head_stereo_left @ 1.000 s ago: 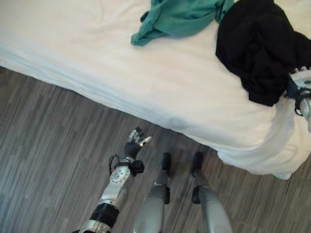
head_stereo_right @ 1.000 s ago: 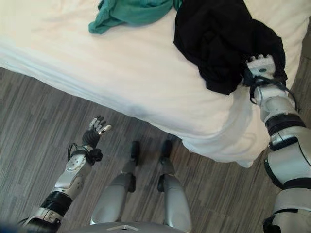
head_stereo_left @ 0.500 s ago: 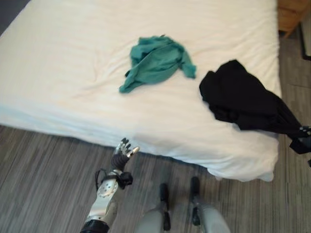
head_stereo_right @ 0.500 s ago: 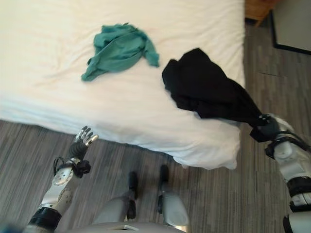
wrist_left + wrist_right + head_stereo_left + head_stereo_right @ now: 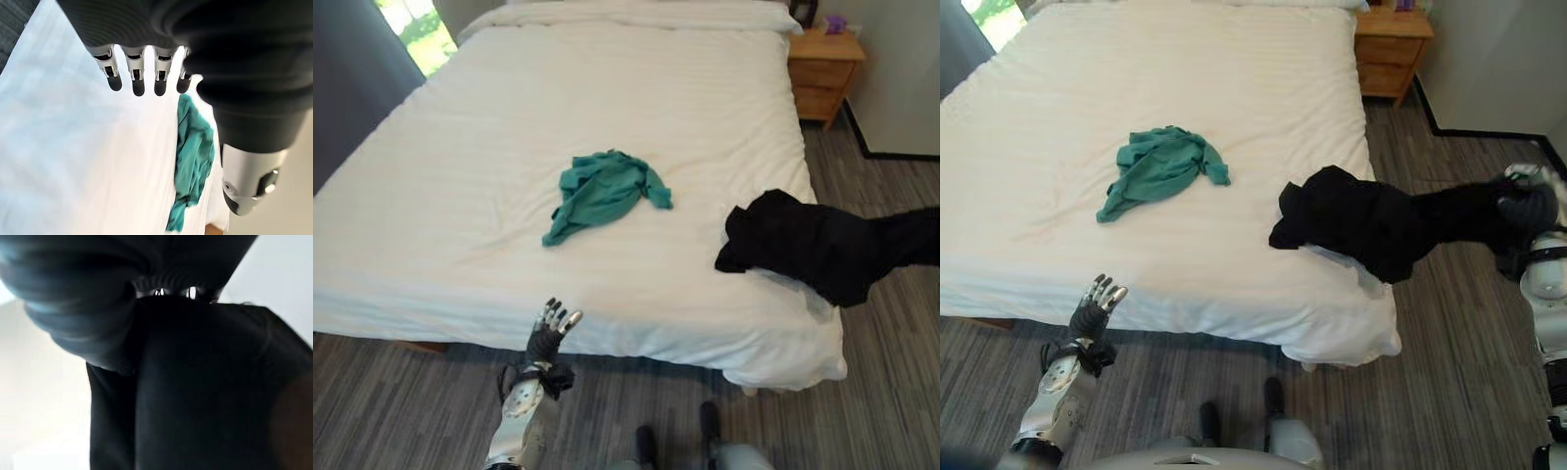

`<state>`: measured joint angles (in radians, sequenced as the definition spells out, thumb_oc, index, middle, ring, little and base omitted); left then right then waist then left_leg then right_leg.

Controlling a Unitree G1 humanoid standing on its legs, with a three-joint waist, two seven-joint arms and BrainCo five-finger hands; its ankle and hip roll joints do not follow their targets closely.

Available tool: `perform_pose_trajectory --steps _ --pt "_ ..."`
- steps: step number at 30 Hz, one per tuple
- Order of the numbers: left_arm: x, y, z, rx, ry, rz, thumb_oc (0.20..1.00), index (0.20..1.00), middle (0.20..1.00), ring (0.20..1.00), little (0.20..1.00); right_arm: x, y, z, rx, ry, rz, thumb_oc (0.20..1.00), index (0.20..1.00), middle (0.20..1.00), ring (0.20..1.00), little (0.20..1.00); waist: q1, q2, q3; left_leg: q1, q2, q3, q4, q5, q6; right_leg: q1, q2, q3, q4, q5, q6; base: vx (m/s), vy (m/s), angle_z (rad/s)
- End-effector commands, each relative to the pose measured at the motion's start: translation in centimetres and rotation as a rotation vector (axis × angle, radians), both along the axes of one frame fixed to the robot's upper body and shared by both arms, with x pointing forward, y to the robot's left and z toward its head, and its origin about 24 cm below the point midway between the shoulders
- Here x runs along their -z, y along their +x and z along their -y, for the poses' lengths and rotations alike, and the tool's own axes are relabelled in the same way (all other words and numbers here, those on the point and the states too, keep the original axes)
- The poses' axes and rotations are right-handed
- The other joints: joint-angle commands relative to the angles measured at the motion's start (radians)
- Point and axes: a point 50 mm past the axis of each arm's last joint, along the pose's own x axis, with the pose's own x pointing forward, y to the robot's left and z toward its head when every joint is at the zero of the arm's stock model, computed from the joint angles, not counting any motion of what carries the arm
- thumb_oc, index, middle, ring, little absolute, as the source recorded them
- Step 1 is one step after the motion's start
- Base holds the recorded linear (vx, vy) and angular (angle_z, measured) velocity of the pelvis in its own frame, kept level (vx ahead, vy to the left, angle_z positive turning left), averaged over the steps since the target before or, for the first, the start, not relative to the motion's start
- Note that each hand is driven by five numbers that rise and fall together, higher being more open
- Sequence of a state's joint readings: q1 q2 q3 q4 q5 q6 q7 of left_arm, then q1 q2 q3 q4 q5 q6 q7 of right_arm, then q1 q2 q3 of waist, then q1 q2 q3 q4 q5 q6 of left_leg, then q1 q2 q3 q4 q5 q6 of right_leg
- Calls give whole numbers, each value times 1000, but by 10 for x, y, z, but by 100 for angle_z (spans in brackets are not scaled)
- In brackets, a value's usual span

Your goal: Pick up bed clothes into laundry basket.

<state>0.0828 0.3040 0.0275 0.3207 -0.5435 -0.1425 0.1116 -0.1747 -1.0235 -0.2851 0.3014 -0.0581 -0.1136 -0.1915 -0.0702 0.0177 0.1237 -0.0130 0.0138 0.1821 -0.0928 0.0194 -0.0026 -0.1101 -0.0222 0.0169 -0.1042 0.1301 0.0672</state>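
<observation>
The right hand (image 5: 1531,201), out past the bed's right edge and above the wood floor (image 5: 1459,323), has its fingers closed on one end of the black garment (image 5: 1381,225); in the right wrist view the dark cloth (image 5: 210,391) bunches right up against the fingers. From that grip the garment stretches in a taut band back to the bed (image 5: 607,117), where its bulk lies heaped on the near right corner, partly over the mattress edge and the rumpled white sheet there. The left hand (image 5: 548,333) hovers low in front of the bed's near edge, fingers straight and spread, holding nothing; its wrist view shows the fingertips (image 5: 138,87) apart above the white sheet. The green garment (image 5: 600,191) lies crumpled near the middle of the mattress, well apart from both hands and from the black one, with bare sheet all round it. A wooden nightstand (image 5: 826,73) stands by the bed's far right corner.
</observation>
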Motion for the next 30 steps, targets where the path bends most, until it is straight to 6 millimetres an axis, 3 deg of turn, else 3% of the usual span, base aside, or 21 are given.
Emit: perform_pose_trajectory --steps 1,4,5,6,8,13,15,20,23,24,25,26,27,29,30 --pt "-17 9 -21 -60 89 58 1000 1000 1000 1000 1000 -69 -24 18 79 -53 288 200 200 200 200 200 6 -61 -87 29 34 -55 6 -19 -37 62 -52 -33 19 -51 72 50 26 0" --pt "-20 8 -27 -84 110 61 1000 1000 1000 1000 1000 -83 -39 27 119 -67 332 200 200 200 200 200 -2 -63 -96 41 31 -51 6 -25 -35 71 -52 -26 22 -53 73 32 19 -8" --pt "-21 6 -35 -115 128 58 1000 1000 1000 1000 1000 -102 -60 32 136 -60 446 200 200 200 200 200 -24 -64 -109 49 30 -45 6 -31 -34 76 -54 -19 24 -55 74 42 21 -16" --pt "-21 7 -34 -112 129 58 1000 1000 1000 1000 1000 -102 -62 33 139 -60 446 200 200 200 200 200 -21 -65 -109 49 30 -45 6 -31 -33 76 -54 -19 24 -55 74 63 29 -17" --pt "-22 7 -34 -117 125 63 1000 1000 1000 1000 1000 -112 -87 50 193 2 554 200 200 200 200 200 -39 -67 -122 57 27 -41 6 -37 -31 80 -57 -12 25 -56 76 39 31 -7" --pt "-21 5 -31 -125 114 70 1000 1000 1000 1000 1000 -120 -122 65 190 126 764 200 200 200 200 200 -65 -70 -138 63 28 -28 6 -46 -29 78 -57 4 23 -52 81 10 17 -8" --pt "-19 4 -30 -125 109 62 1000 1000 1000 1000 1000 -115 -125 67 155 184 803 200 200 200 200 200 -71 -73 -140 67 29 -20 6 -50 -29 77 -59 12 24 -50 83 11 20 -26" --pt "-18 5 -29 -126 106 57 1000 1000 1000 1000 1000 -113 -124 61 67 249 870 200 200 200 200 200 -70 -77 -138 71 28 -12 6 -52 -26 78 -60 21 26 -48 84 -6 17 -13" --pt "-17 7 -24 -120 91 58 1000 1000 1000 1000 1000 -95 -104 50 -92 413 929 200 200 200 200 200 -63 -78 -131 80 25 -3 6 -56 -24 82 -61 28 25 -50 85 -13 19 -6" --pt "-18 8 -25 -127 90 62 1000 1000 1000 1000 1000 -87 -96 44 -173 489 960 200 200 200 200 200 -64 -80 -128 82 25 -1 6 -57 -23 85 -61 30 25 -50 85 -13 16 -5" --pt "-17 9 -21 -129 73 58 1000 1000 1000 1000 1000 -64 -77 28 -343 681 1012 200 200 200 200 200 -53 -70 -123 86 24 -3 6 -57 -22 89 -63 28 24 -52 84 0 0 0" --pt "-17 8 -24 -136 78 57 1000 1000 1000 1000 1000 -61 -76 26 -351 691 1010 200 200 200 200 200 -59 -75 -122 87 24 -3 6 -57 -22 91 -63 28 24 -52 84 -6 16 -4" --pt "-16 8 -20 -133 62 54 1000 1000 1000 1000 1000 -46 -66 18 -405 798 1034 200 200 200 200 200 -48 -66 -119 87 23 -6 6 -56 -21 93 -65 25 24 -54 83 -4 4 -7" --pt "-17 6 -22 -156 47 58 1000 1000 1000 1000 1000 -8 -45 -22 -537 1004 983 200 200 200 200 200 -42 -62 -108 87 21 -9 6 -43 -18 96 -69 17 27 -49 79 -46 -10 -2" --pt "-17 5 -23 -158 51 56 1000 1000 1000 1000 1000 -7 -46 -23 -536 1008 982 200 200 200 200 200 -45 -65 -108 89 21 -10 6 -43 -18 98 -69 16 27 -49 79 -51 -14 6"
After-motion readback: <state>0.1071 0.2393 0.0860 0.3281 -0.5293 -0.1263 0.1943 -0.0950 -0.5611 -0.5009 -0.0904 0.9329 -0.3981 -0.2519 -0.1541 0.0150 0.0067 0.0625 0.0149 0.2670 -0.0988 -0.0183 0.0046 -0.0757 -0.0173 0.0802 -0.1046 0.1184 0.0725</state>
